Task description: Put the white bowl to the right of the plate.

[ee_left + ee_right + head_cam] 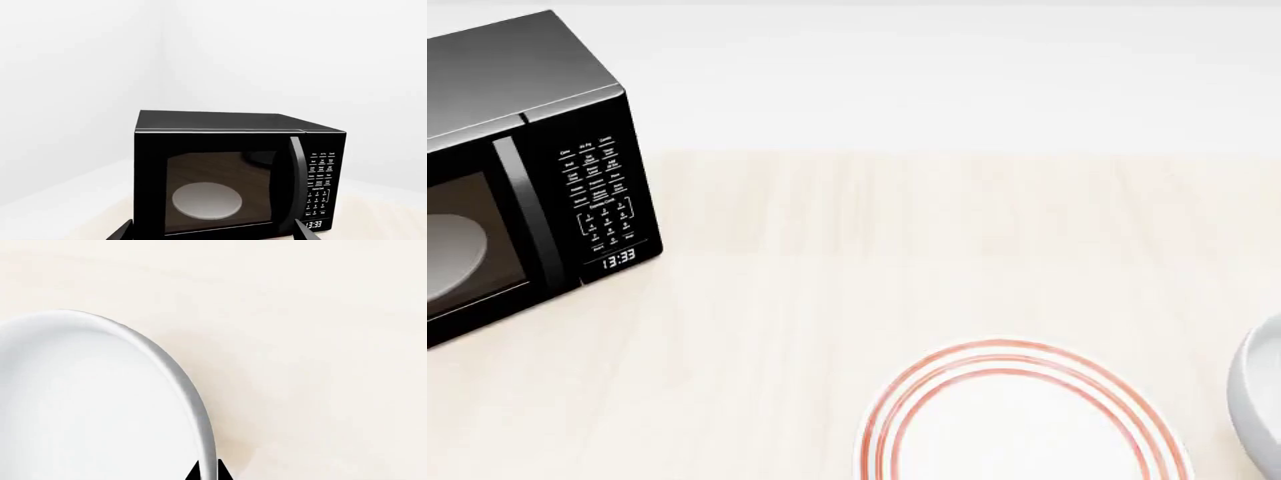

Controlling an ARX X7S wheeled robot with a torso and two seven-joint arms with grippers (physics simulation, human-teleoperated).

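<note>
The black microwave reads 13:33; its keypad text is illegible. The white bowl sits on the desk just right of the red-ringed plate, apart. The right fingers pinch its rim, while the left fingers are spread.

You see a glossy plain white bowl, a white plate ringed with three thin red-orange circles, a black microwave with white keypad lettering, and a pale cream woodgrain tabletop.
</note>
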